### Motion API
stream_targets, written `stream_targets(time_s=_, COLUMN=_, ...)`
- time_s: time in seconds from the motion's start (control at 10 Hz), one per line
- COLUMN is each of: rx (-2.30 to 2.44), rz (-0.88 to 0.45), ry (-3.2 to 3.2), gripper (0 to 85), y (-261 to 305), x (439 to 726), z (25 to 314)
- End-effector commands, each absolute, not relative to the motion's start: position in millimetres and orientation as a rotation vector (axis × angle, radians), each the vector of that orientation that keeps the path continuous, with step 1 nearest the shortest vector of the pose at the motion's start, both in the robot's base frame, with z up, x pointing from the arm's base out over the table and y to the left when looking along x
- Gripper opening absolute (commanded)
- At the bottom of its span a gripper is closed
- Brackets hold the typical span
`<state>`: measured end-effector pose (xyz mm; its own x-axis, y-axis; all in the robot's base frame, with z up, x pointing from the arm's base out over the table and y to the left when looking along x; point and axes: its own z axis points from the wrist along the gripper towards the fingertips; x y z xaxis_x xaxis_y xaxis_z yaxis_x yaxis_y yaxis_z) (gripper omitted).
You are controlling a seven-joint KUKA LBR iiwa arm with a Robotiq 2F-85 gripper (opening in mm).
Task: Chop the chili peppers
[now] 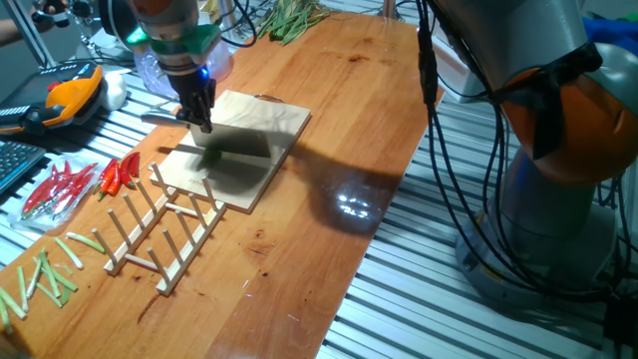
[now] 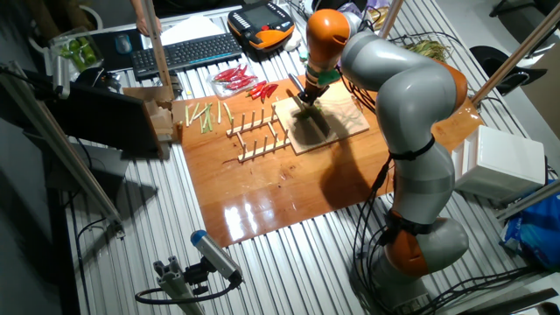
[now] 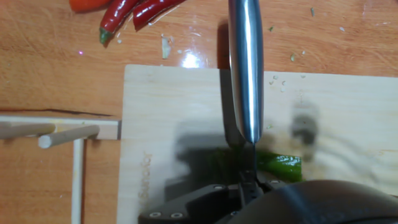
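Tool (image 3: 249,180) clamped on one knife (image 3: 244,68) over one green chili (image 3: 280,165), cutting board (image 3: 174,106).

On the wooden tabletop (image 1: 339,130), a wooden peg rack (image 1: 164,227) lies flat just beside the near corner of the pale cutting board (image 1: 261,130), with red chilies (image 1: 118,175) close to its left end, some of them in a clear bag (image 1: 55,191). Pale green stalk sticks (image 1: 50,269) lie scattered near the tabletop's near end, and a bunch of green stems (image 1: 294,15) rests at its far end. Off the tabletop, on the slatted metal surface, sit an orange and black handheld pendant (image 2: 261,24) and a black keyboard (image 2: 184,52).
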<state>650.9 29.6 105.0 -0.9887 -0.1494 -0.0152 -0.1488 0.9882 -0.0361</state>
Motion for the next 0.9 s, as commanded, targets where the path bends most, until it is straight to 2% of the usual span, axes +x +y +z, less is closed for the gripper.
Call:
stream_targets(time_s=0.0, rx=-0.229, rz=-0.055, ry=3.112, gripper=0.0, y=29, x=650, z=102)
stream_targets(time_s=0.4, rx=-0.211, rz=-0.04, ry=3.095, gripper=0.0, y=31, x=648, z=89)
stream_targets(time_s=0.8, rx=-0.21, rz=-0.009, ry=3.136, gripper=0.0, y=33, x=651, z=112)
